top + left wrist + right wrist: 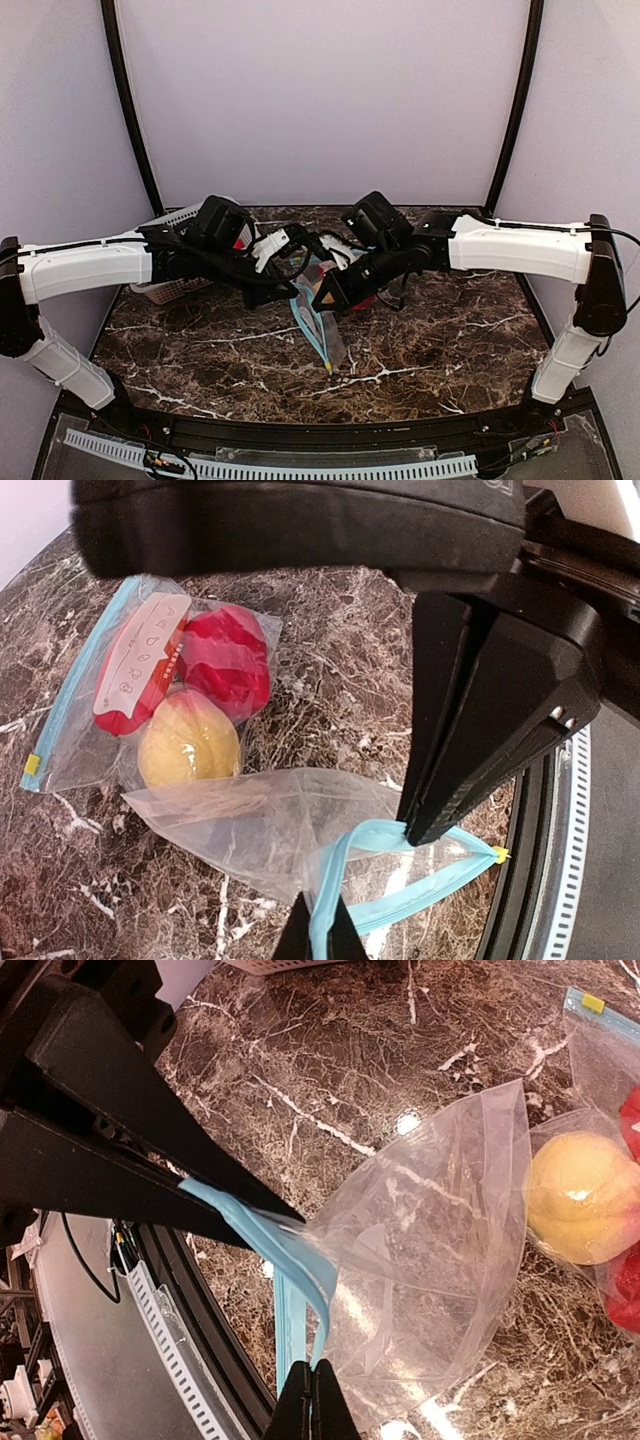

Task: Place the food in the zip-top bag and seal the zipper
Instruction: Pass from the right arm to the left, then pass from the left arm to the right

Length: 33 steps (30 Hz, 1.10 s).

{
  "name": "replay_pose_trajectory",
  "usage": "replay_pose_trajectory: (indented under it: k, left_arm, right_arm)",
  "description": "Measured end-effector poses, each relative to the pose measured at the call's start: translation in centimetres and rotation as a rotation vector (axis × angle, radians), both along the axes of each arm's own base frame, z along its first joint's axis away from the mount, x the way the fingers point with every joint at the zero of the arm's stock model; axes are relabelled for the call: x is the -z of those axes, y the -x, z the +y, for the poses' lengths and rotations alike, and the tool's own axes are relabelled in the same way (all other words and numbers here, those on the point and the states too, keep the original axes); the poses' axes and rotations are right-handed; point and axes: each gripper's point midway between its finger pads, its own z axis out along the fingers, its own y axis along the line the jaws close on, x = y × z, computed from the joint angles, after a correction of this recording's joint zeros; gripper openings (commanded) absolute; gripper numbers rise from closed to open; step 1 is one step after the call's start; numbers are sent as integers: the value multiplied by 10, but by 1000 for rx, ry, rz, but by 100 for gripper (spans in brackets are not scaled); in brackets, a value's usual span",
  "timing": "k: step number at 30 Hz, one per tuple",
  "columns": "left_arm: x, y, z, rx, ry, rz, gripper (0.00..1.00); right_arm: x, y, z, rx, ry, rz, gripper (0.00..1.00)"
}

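- Pinching the blue zipper, the left fingers and right fingers were clamped tight on it.
- The crinkly clear zip-top bag stretched from them across the marbled worktop.
- Round food lay in a second bag beside it.

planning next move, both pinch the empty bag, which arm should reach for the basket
Left, likely: the white basket sits beside its arm, far from the right. The right fingers pinch the blue zipper and could hold the bag.
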Motion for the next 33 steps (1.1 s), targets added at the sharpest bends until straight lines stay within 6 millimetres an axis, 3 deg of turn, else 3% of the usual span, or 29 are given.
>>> replay_pose_trajectory:
  k: [5, 12, 17, 20, 26, 33]
  left_arm:
    - [2, -3, 2, -36, -12, 1, 1]
    - [8, -17, 16, -293, 35, 95, 1]
    - [20, -19, 27, -495, 136, 230, 1]
    - [22, -20, 27, -569, 180, 289, 1]
    - [9, -24, 18, -613, 268, 322, 1]
    - [6, -25, 16, -633, 291, 340, 1]
  right_arm:
    - [1, -5, -2, 26, 22, -32, 3]
    - [-1, -24, -9, 149, 58, -99, 48]
    - [-17, -31, -24, 294, 10, -134, 70]
    - [-27, -31, -29, 358, -23, -152, 76]
    - [-31, -22, -19, 407, -45, -173, 82]
    - [0, -29, -16, 453, 47, -200, 85]
